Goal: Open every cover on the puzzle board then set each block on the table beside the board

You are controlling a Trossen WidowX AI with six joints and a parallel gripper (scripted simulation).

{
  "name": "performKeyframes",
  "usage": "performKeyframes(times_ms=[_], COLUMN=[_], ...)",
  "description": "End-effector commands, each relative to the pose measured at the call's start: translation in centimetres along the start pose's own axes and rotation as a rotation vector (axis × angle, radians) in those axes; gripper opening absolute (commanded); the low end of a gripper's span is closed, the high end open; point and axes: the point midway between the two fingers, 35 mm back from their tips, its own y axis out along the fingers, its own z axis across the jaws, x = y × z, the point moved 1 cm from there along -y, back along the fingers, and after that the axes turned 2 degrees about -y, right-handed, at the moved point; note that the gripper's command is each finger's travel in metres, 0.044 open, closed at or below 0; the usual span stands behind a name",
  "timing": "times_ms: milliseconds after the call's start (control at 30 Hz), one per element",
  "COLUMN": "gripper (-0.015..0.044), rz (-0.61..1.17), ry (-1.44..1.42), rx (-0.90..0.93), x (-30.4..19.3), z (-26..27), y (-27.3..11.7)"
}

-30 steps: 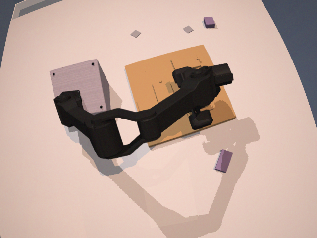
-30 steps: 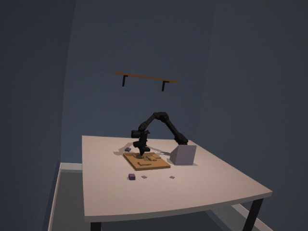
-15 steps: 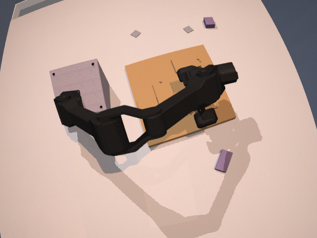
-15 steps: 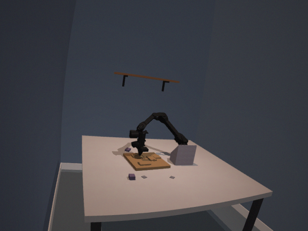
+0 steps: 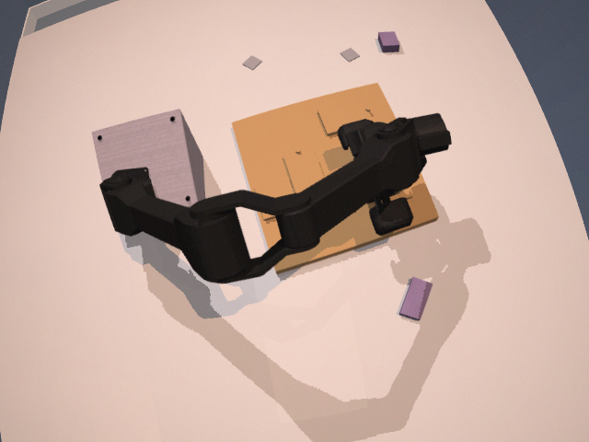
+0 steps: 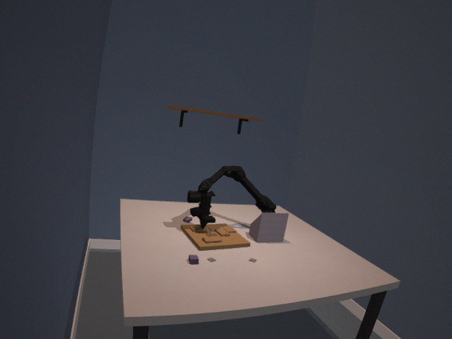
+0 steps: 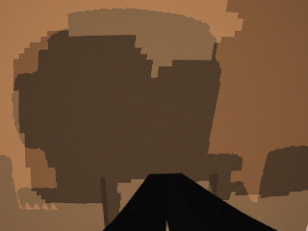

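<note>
The orange-brown puzzle board (image 5: pixel 254 137) (image 6: pixel 233 239) lies flat on the table. A same-coloured cover (image 5: pixel 343 116) shows near its upper edge in the top view, and another cover (image 5: pixel 303 173) near its middle. The arm hides much of the board's right and lower parts, so I cannot tell how every cover stands. One purple block (image 5: pixel 388 41) (image 6: pixel 193 259) rests on the table beyond the board; another purple block (image 5: pixel 415 298) (image 6: pixel 187 219) lies on the opposite side, clear of the board. My gripper (image 6: pixel 203 227) (image 7: pixel 163 178) is shut and empty, pointing down, low over the board.
A pinkish-grey box (image 5: pixel 143 149) (image 6: pixel 272 227) stands beside the board near the arm's base. Two flat grey squares, one (image 5: pixel 251 63) (image 6: pixel 252 260) and another (image 5: pixel 349 54) (image 6: pixel 211 259), lie beyond the board. A shelf (image 6: pixel 215 113) hangs on the wall.
</note>
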Motion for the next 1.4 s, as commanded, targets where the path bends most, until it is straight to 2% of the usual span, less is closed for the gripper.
performKeyframes(times_ms=[0, 1367], gripper=[0.0000, 0.0000], rz=[-0.001, -0.002], ry=[0.003, 0.003], rx=[-0.005, -0.002], x=[0.6, 1.7], z=[-0.1, 0.1], y=[0.0, -4.4])
